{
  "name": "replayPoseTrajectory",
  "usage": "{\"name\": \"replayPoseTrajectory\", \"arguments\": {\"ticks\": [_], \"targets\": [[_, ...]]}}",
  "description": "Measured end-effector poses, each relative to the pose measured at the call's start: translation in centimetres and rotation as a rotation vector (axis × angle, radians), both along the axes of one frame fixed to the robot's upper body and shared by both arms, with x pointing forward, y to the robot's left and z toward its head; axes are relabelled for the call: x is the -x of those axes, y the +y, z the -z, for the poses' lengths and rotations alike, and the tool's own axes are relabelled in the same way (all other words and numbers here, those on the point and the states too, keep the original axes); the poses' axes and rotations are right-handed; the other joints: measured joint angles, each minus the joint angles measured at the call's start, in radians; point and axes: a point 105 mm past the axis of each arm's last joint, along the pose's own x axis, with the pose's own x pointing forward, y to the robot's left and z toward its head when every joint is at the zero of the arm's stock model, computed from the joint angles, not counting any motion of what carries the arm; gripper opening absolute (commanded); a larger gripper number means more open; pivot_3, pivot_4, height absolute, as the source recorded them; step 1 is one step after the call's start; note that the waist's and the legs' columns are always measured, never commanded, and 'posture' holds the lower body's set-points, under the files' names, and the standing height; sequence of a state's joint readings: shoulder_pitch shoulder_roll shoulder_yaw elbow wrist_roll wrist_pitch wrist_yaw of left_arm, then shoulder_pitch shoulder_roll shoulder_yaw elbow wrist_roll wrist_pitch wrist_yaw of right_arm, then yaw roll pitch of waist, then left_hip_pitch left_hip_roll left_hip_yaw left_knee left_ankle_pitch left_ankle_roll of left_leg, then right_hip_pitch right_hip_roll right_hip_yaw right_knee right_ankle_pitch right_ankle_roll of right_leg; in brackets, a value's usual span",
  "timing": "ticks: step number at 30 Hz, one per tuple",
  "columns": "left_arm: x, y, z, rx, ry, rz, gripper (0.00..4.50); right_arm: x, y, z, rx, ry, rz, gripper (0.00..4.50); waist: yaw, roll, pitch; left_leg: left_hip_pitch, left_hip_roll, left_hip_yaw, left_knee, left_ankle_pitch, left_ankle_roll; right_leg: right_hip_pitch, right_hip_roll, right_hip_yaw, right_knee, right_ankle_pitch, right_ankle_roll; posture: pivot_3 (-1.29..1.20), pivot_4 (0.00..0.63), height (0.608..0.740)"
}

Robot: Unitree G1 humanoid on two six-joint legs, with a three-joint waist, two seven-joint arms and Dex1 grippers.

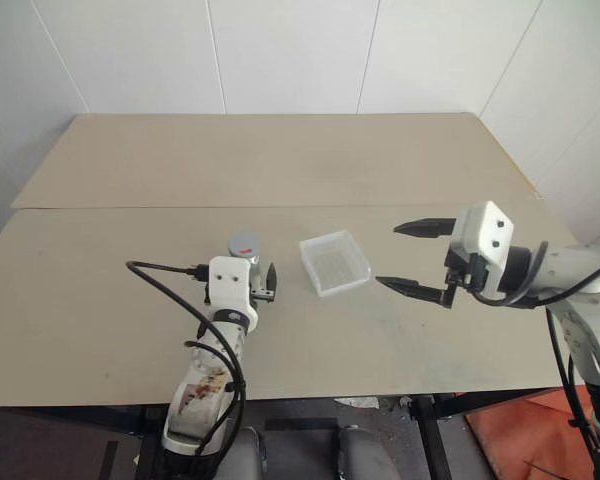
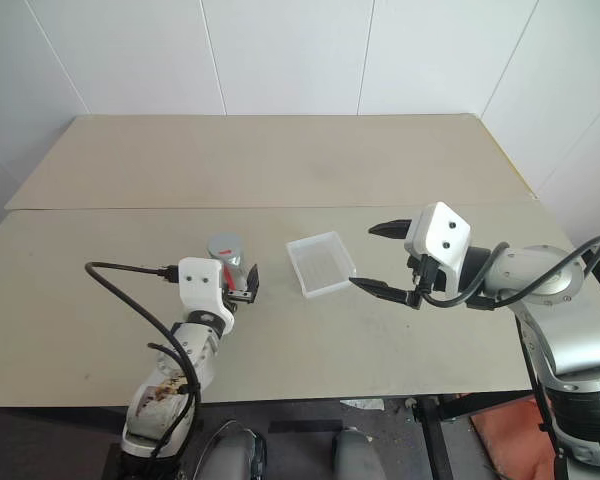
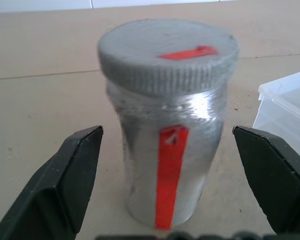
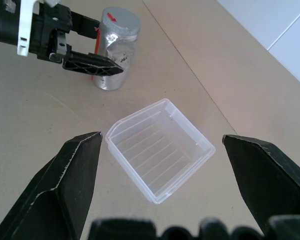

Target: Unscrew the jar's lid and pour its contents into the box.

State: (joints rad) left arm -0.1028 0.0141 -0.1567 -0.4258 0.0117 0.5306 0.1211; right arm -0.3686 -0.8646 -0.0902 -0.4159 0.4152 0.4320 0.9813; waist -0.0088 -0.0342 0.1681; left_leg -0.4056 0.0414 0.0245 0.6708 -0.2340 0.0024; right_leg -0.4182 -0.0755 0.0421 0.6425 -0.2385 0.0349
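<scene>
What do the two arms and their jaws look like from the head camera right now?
Both grippers have two black, pointed fingers on a black base. The left gripper carries a white wrist block with a looping black cable, and its forearm is white with brown stains. The right gripper has a white camera block with two dark dots, black cables and a silver-grey forearm.

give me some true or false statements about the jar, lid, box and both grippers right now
1. The lid is on the jar. True.
2. The left gripper is shut on the jar. False: its fingers stand open on either side of the jar, not touching it.
3. The box holds brown bits. False: it looks empty.
4. The right gripper is open and holds nothing. True.
5. The jar lies on its side. False: it stands upright on the table.
</scene>
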Motion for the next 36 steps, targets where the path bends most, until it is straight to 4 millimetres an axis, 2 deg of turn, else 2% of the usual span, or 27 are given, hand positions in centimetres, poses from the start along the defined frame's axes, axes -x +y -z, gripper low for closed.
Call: {"name": "replayPoseTrajectory", "arguments": {"ticks": [10,13,17,19,25,28,32,34,36], "targets": [[-1.6,-0.4,-0.6,-0.002,-0.029,-0.035,4.5,0.1,0.1,-0.1,0.0,-0.008,-0.007,4.46,0.0,0.0,0.0,0.0,0.0,0.0,0.0,0.0,0.0,0.0,0.0,0.0,0.0,0.0,0.0,0.0,0.15,0.74],[-1.8,-0.5,-0.5,-0.004,-0.037,-0.035,3.91,0.1,0.1,-0.1,0.0,-0.009,-0.007,4.5,0.0,0.0,0.0,0.0,0.0,0.0,0.0,0.0,0.0,0.0,0.0,0.0,0.0,0.0,0.0,0.0,0.15,0.74],[-2.1,-0.6,-0.2,-0.014,-0.035,-0.037,2.52,0.2,0.0,0.0,0.0,-0.006,-0.008,4.5,0.001,0.0,0.0,0.0,0.0,0.0,0.0,0.0,0.0,0.0,0.0,0.0,0.0,0.0,0.0,0.0,0.15,0.74],[-2.2,-0.7,-0.2,-0.01,-0.038,-0.034,1.99,0.3,0.0,0.2,-0.002,0.001,-0.005,4.5,0.002,0.0,0.0,0.0,0.0,0.0,0.0,0.0,0.0,0.0,0.0,0.0,0.0,0.0,0.0,0.0,0.15,0.74],[-2.1,-0.2,-0.4,-0.07,-0.048,0.051,1.93,0.7,0.4,0.0,-0.011,-0.007,-0.025,4.5,-0.001,0.0,0.0,0.0,0.0,0.0,0.0,0.0,0.0,-0.001,0.0,0.0,0.0,0.0,0.0,0.0,0.15,0.74],[-1.7,1.3,-1.5,-0.091,-0.046,0.165,1.93,0.9,0.7,-0.2,-0.028,-0.017,-0.033,4.5,-0.006,0.0,0.0,0.0,0.0,0.0,0.0,0.0,0.0,-0.001,0.001,0.0,0.001,0.0,0.0,0.0,0.15,0.74],[-2.0,5.0,-5.7,-0.066,-0.062,0.297,1.93,0.7,1.3,-0.7,-0.071,-0.034,-0.045,4.5,-0.006,0.0,0.0,0.0,0.0,0.0,0.0,0.0,0.0,-0.001,0.0,0.0,0.002,0.0,0.001,0.0,0.15,0.74],[-1.8,5.6,-7.7,-0.056,-0.069,0.401,1.93,0.4,1.9,-1.4,-0.095,-0.056,-0.065,4.5,-0.006,0.0,0.0,0.0,0.0,0.0,0.001,0.0,0.0,-0.001,0.0,0.0,0.001,0.0,0.001,0.0,0.15,0.74],[-1.0,5.5,-8.8,-0.019,-0.041,0.582,1.93,-0.1,3.1,-2.2,-0.119,-0.068,-0.104,4.5,-0.008,0.0,0.0,0.0,0.001,0.0,0.0,0.0,0.0,-0.002,0.0,0.0,0.001,0.0,0.001,0.0,0.15,0.74]]}}
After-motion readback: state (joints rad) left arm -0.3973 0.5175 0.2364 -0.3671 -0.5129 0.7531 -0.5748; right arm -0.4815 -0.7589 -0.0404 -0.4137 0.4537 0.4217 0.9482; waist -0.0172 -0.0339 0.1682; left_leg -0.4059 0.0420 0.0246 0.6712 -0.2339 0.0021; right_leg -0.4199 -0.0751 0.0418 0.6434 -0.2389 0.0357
